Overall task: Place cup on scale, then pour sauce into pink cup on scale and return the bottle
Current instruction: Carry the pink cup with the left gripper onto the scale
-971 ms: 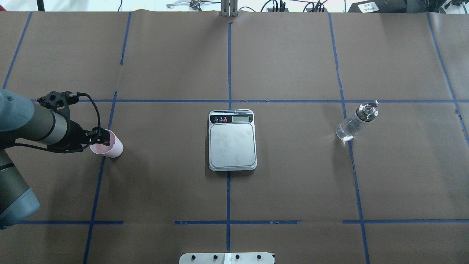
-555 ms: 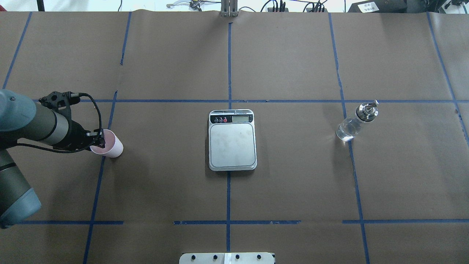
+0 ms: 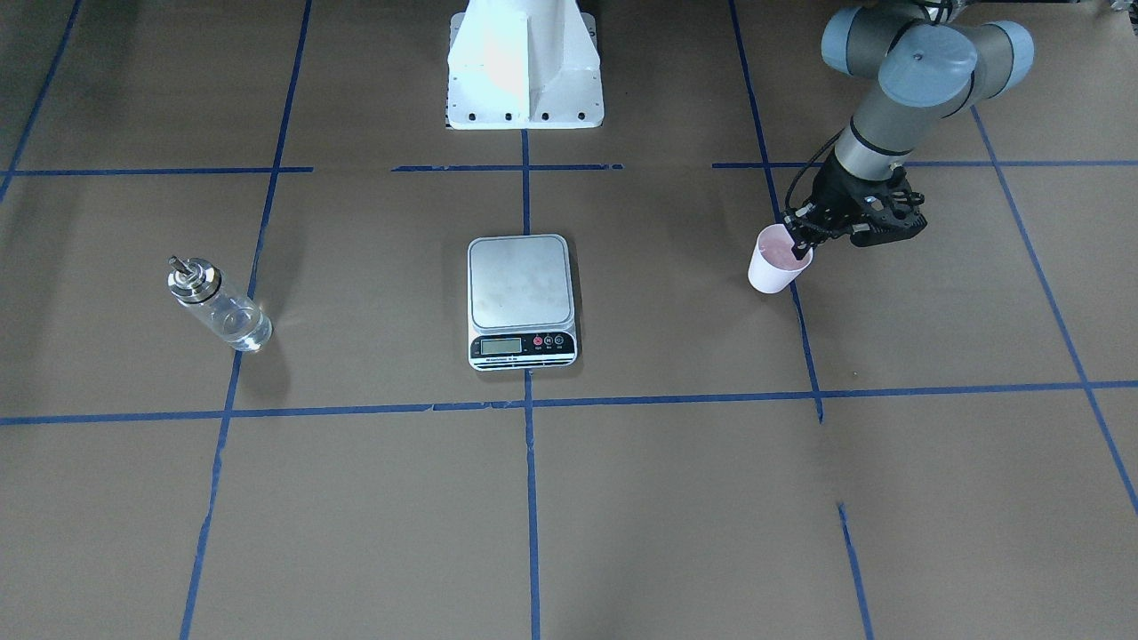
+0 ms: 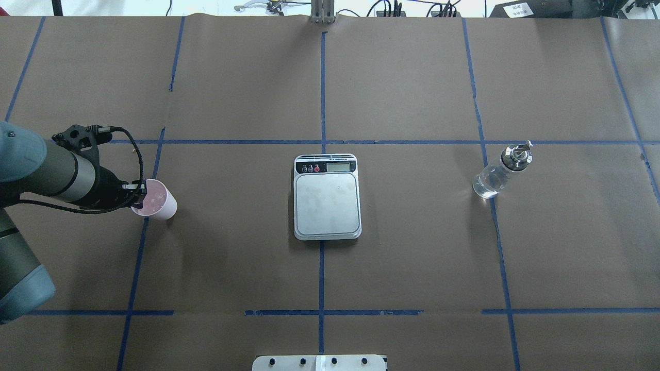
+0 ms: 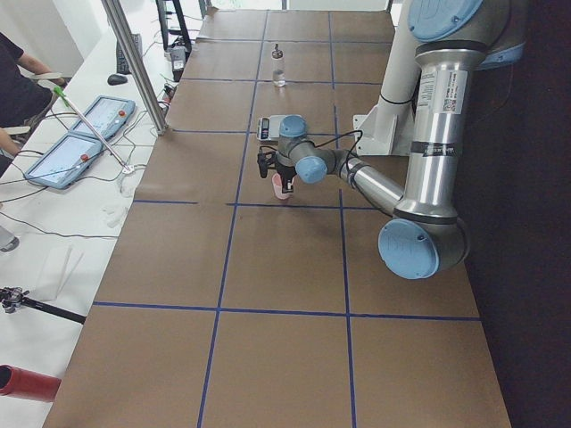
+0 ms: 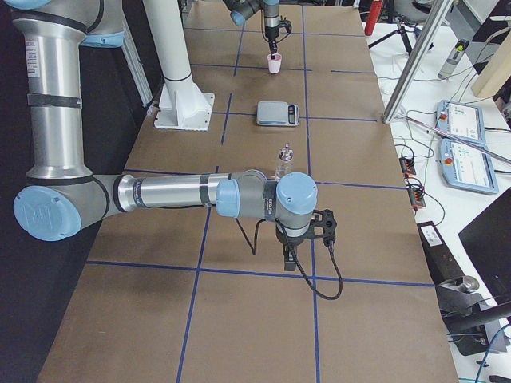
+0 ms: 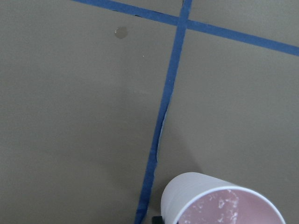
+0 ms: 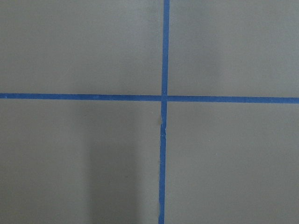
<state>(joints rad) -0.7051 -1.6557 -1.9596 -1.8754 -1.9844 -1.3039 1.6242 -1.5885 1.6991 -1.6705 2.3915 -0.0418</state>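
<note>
In the overhead view the left claw sits at the left of the frame, closed to a narrow pinch on the near rim of the cup, with one finger dipping inside and the other outside. The cup leans slightly and stands over a blue tape line on the table. The scale lies at the centre of the frame, its plate bare and its display strip towards the upper edge. The stretch of table between cup and scale is flat brown paper. The bottle stands upright at the right of the frame, beside another tape line and well apart from the scale.

The right claw shows only in the right side view, high over the table in the lower middle of the frame, with the bottle just behind it. I cannot tell how far open it is. Its wrist camera sees only crossed tape. A white base plate sits at the top centre of the front view.
</note>
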